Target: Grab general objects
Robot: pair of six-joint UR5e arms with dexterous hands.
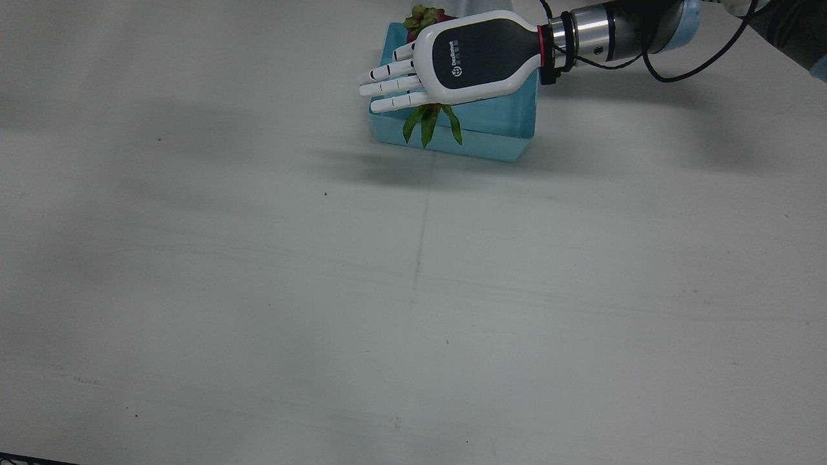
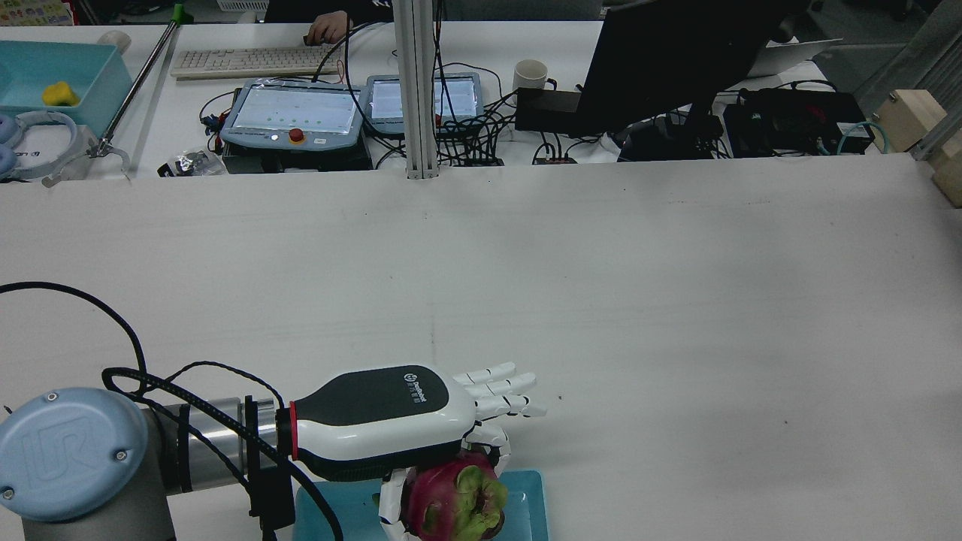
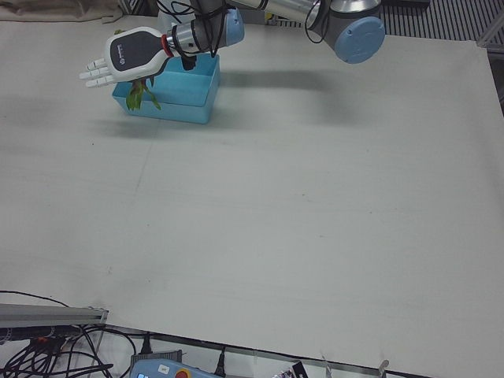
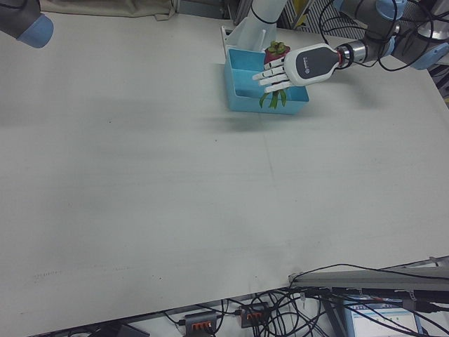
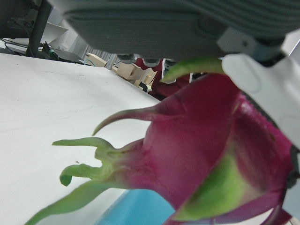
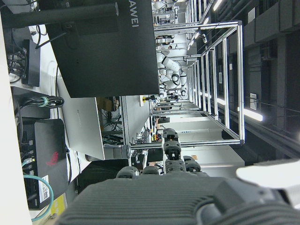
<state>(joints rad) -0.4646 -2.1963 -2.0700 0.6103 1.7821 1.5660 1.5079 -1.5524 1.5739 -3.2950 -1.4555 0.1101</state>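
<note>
A magenta dragon fruit (image 2: 451, 502) with green scales sits right under the palm of my left hand (image 1: 475, 55), above the blue bin (image 1: 501, 132). The thumb (image 2: 391, 505) presses the fruit against the palm while the index finger curls round it and the other fingers (image 1: 391, 86) stick straight out. The fruit's green leaves (image 1: 428, 123) hang down over the bin's front wall. The left hand view shows the fruit (image 5: 206, 154) filling the frame against the palm. The same hand (image 4: 309, 64) shows over the bin (image 4: 245, 91) in the right-front view. Of my right hand the dark palm (image 6: 154, 197) shows, with its finger joints just beyond it.
The bin (image 3: 185, 106) stands at the table's robot-side edge. The white table (image 1: 413, 290) stretches toward the operators. Beyond its far edge stand control pendants (image 2: 293, 113), a monitor (image 2: 676, 60) and cables. The right arm's elbow (image 4: 21, 21) is off to the side.
</note>
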